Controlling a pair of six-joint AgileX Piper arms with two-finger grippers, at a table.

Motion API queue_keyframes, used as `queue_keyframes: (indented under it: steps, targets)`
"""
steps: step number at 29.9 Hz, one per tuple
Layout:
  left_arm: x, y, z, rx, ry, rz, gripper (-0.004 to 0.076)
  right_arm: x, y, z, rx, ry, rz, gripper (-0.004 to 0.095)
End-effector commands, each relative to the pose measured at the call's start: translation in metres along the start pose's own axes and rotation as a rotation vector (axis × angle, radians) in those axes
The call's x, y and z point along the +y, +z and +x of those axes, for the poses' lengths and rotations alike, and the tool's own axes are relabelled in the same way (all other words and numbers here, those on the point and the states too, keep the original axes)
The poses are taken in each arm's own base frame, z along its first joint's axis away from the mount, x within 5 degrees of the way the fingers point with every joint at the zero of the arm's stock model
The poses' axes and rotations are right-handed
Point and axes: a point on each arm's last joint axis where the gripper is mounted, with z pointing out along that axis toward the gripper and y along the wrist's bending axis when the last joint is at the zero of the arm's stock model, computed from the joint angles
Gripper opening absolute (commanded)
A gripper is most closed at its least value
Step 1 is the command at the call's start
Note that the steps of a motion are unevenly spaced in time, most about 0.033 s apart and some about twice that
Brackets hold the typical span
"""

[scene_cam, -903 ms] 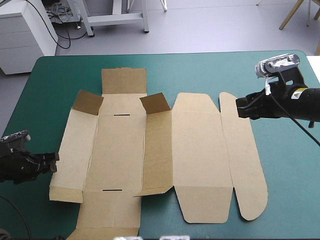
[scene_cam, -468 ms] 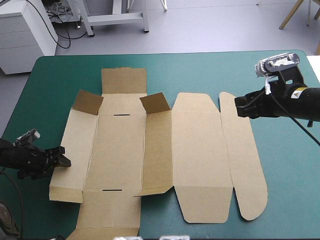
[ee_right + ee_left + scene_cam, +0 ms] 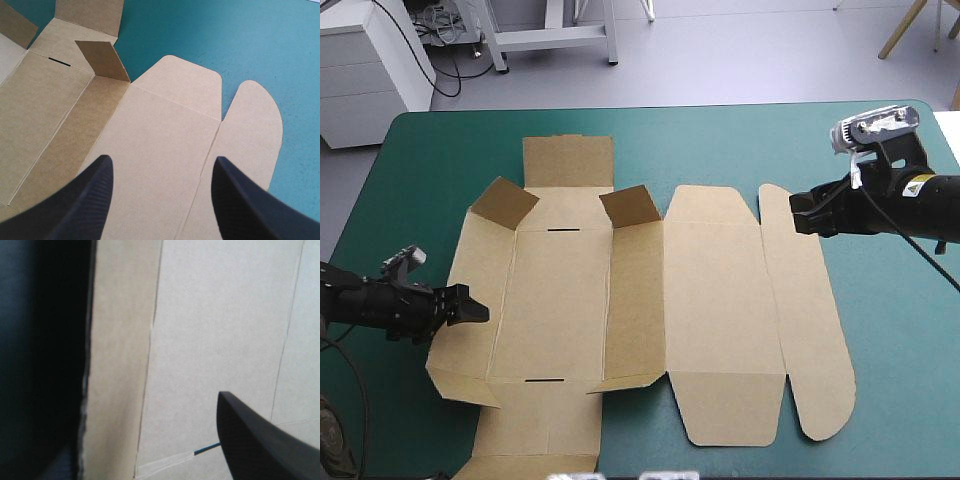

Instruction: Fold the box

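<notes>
High view, box: the flat-cut sheet of brown board (image 3: pixel 710 310) is lying spread across the middle of the teal-green table cover (image 3: pixel 740 140). Its outermost side panel (image 3: pixel 480 270) at the frame's left is tilting up slightly, and two small corner tabs (image 3: pixel 630 207) are standing up at upper centre-left.
High view, left gripper (image 3: pixel 472 311): reaching in at lower left, at that panel's edge, fingers parted.
High view, right gripper (image 3: pixel 798 214): hanging at upper right by the rounded end flap (image 3: pixel 815 330), released, grasping nothing.
Left wrist view: one black finger (image 3: pixel 260 440) is showing off to one side over the board, so the pincer looks released. The raised panel's edge is running ahead.
Right wrist view: both fingers are standing wide apart above the flat panels.
Doing it well: I'd be pushing the wall up evenly along its crease, with the other arm steadying the sheet against sliding.
</notes>
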Motion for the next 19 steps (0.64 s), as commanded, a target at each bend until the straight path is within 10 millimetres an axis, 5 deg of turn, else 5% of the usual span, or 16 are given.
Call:
queue_keyframes:
  steps: [1, 8, 16, 19]
  targets:
    - [-0.0248, -0.0015, 0.0051, 0.062, 0.054, 0.103, 0.0442, 0.005, -0.0129, -0.008, -0.098, -0.017, 0.003, 0.0529]
    - [-0.0288, 0.001, 0.0054, 0.075, 0.077, 0.103, 0.0325, 0.005, -0.0129, -0.008, -0.098, -0.017, 0.003, 0.0529]
    - [-0.0247, 0.0011, 0.0074, 0.099, 0.094, 0.06, 0.0022, 0.0051, -0.0129, -0.0077, -0.094, -0.017, 0.001, 0.0529]
    - [-0.0256, 0.0012, 0.0052, 0.074, 0.089, 0.068, -0.001, 0.0051, -0.0129, -0.0075, -0.092, -0.017, 0.001, 0.0529]
